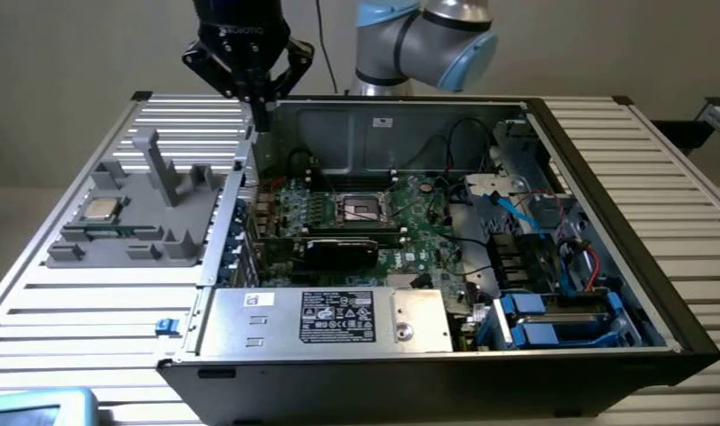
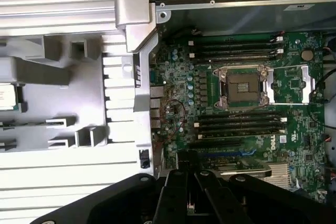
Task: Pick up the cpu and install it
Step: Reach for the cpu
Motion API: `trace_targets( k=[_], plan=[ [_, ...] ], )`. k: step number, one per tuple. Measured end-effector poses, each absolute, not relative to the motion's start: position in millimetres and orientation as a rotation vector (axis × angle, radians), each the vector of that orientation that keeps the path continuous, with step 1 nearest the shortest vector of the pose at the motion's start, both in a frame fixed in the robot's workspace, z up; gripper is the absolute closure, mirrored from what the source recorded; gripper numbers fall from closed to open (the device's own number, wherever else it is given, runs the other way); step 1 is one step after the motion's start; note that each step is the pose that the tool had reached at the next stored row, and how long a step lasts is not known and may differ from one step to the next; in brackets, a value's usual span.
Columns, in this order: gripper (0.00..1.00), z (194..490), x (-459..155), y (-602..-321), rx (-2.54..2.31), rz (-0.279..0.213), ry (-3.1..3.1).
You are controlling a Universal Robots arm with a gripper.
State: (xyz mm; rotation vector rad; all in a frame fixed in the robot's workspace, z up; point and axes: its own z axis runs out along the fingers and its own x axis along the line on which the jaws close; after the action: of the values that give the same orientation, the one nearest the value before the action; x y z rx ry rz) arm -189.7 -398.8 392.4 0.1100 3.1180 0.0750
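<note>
Matte black jaws, clenched empty; shiny square cpu (image 1: 100, 210) flat on blocky grey holder (image 1: 176, 232).

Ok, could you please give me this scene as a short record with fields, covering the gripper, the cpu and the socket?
gripper: shut, holding nothing, above the case's rear corner on the fixture side
cpu: lying flat on the grey fixture, outside the case, apart from the gripper
socket: on the motherboard, no chip in it
case: open, lying on the slatted table
progress: cpu not yet picked up
</note>
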Motion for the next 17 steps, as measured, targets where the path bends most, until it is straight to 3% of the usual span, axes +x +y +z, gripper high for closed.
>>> trace_targets(
  k=[17],
  plan=[
    [0.88,391,-267,-402,0.11,0.075,3.118]
  ],
)
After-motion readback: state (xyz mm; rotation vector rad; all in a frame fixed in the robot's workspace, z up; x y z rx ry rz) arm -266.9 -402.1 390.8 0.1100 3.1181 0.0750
